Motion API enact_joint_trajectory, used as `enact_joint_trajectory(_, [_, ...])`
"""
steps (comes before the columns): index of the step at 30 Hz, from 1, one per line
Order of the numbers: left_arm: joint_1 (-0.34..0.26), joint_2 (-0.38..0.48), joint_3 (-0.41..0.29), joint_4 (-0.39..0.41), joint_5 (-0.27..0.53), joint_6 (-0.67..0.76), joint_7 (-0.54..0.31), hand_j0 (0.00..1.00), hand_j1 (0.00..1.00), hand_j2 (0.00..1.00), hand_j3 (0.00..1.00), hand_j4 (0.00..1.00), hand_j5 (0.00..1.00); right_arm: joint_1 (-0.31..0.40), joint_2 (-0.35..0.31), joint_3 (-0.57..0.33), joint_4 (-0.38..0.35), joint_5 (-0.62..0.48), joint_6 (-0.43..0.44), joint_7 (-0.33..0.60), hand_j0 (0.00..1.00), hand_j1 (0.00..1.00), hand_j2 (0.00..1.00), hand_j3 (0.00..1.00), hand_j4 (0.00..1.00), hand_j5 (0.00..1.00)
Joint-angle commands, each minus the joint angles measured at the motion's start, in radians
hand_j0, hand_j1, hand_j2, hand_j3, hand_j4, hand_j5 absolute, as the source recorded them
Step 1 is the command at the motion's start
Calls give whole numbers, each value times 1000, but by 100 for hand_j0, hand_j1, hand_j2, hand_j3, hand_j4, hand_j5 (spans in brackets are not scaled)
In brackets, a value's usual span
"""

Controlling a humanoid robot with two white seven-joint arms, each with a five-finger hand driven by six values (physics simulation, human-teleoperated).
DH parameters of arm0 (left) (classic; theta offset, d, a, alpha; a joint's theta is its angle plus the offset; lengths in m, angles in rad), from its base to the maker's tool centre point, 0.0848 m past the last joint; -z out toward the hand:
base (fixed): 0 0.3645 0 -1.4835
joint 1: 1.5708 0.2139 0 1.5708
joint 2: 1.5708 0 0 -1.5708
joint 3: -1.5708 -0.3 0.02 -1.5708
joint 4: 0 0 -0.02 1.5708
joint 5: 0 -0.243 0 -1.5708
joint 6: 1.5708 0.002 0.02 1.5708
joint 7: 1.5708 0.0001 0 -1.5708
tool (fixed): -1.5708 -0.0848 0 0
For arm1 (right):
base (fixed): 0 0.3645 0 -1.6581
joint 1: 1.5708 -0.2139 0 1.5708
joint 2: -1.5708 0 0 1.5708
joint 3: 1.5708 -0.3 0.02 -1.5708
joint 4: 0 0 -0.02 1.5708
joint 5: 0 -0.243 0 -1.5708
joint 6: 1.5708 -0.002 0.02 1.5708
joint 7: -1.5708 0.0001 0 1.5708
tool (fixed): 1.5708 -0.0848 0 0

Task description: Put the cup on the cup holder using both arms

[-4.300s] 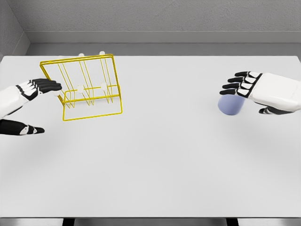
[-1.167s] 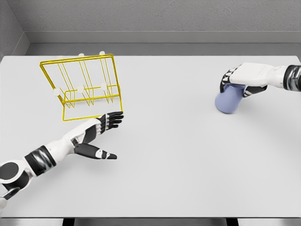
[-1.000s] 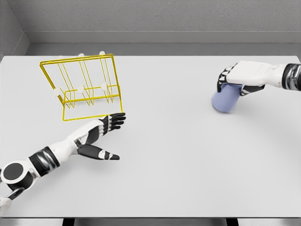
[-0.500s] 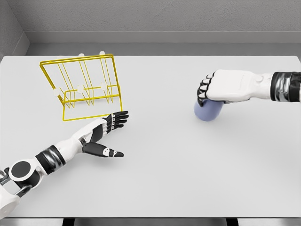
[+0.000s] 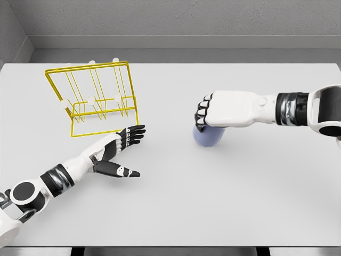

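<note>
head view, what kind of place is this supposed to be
Likely a simulated test bench, not a real kitchen: a bare white table against grey walls, holding only a yellow wire cup holder and a pale blue cup gripped by the right robot hand.

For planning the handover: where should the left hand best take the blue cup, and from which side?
Probably the cup's lower body, approached from its left. The right hand covers its top from above, leaving only that part exposed, and the open left hand waits on that side.

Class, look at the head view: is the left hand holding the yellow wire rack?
No. The left hand lies open just below the yellow wire rack, gripping nothing, while the right hand grips the cup.
</note>
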Motion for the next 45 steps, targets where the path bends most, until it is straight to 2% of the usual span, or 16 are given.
enact_joint_trajectory(1, [0,1,0,0,3,0,0,100,100,100,100,100,100,0,26,-2,0,1,3,-1,53,53,53,53,53,53])
enact_joint_trajectory(4, [0,1,0,-2,3,0,0,100,100,100,100,100,100,9,29,0,0,3,3,-1,53,53,53,53,53,53])
enact_joint_trajectory(8, [0,1,0,0,2,0,0,100,100,100,100,100,100,20,75,1,0,28,3,-1,53,53,53,53,53,53])
enact_joint_trajectory(11, [-2,1,0,-2,2,0,0,100,100,100,100,100,100,18,98,38,0,28,3,-1,53,53,53,53,53,53])
enact_joint_trajectory(18, [-3,-4,0,-2,2,0,0,100,100,100,100,100,100,15,111,90,-2,21,3,-1,53,53,53,53,53,53])
enact_joint_trajectory(31, [-2,-12,0,0,0,0,0,100,100,100,100,100,100,18,161,102,0,60,3,-1,55,55,55,55,55,55])
enact_joint_trajectory(34, [-2,-12,0,0,0,0,0,100,100,100,100,100,100,18,163,102,1,66,3,-1,71,71,71,71,71,71])
enact_joint_trajectory(35, [-2,-12,0,0,0,0,0,100,100,100,100,100,100,20,163,102,1,67,3,-1,81,81,81,81,81,81])
enact_joint_trajectory(37, [-2,-12,0,0,0,0,0,100,100,100,100,100,100,20,161,102,3,69,3,-1,90,90,90,90,90,90])
enact_joint_trajectory(44, [-3,-12,0,0,0,0,0,100,100,100,100,100,100,18,160,101,3,67,3,-1,93,93,93,93,93,93])
enact_joint_trajectory(45, [-3,-12,0,0,0,0,0,100,100,100,100,100,100,18,157,96,3,69,3,-1,96,96,96,96,96,96])
